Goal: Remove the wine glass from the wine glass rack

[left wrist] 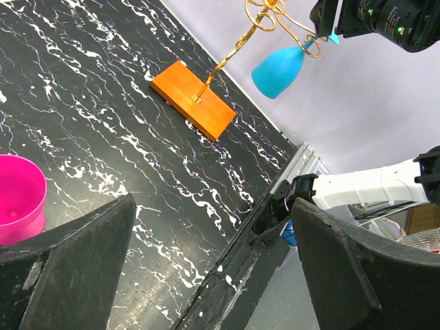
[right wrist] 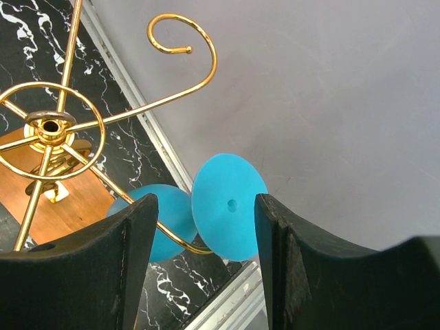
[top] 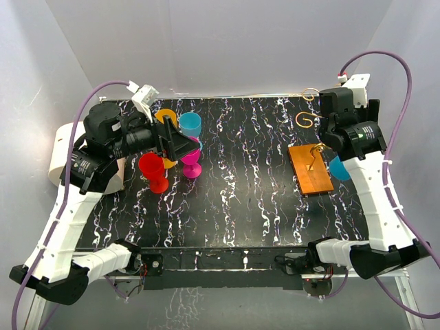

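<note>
Right wrist view has the blue wine glass (right wrist: 228, 206) hanging upside down from a curled hook of the wine glass rack (right wrist: 51, 127). Its round foot sits between the fingers of the right gripper (right wrist: 205, 213), which are closing but not yet clamping it. Left gripper (left wrist: 213, 227) is spread wide, holding nothing, over by the pink cup (left wrist: 17, 196).

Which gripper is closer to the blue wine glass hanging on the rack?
Right. The right gripper is at the blue wine glass, jaws open either side of its round foot. The left gripper is across the table, above the red glass and pink glass.
</note>
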Action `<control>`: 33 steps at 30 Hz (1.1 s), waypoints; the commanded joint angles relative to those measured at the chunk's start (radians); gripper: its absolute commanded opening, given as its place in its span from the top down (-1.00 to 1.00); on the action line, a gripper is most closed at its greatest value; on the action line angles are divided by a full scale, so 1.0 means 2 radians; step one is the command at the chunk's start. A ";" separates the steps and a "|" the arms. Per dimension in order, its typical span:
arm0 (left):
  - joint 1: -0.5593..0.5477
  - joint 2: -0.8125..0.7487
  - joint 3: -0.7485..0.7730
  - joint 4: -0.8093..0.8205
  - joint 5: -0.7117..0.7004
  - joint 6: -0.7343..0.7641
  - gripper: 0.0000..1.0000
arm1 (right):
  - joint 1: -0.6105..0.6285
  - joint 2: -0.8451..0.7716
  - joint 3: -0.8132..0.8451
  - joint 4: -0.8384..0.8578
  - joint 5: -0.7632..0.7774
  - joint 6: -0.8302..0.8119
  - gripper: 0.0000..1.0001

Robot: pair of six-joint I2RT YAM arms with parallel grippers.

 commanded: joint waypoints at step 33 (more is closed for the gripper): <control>0.001 -0.019 -0.010 0.001 0.014 0.011 -0.91 | -0.040 -0.015 -0.037 0.006 0.012 -0.006 0.20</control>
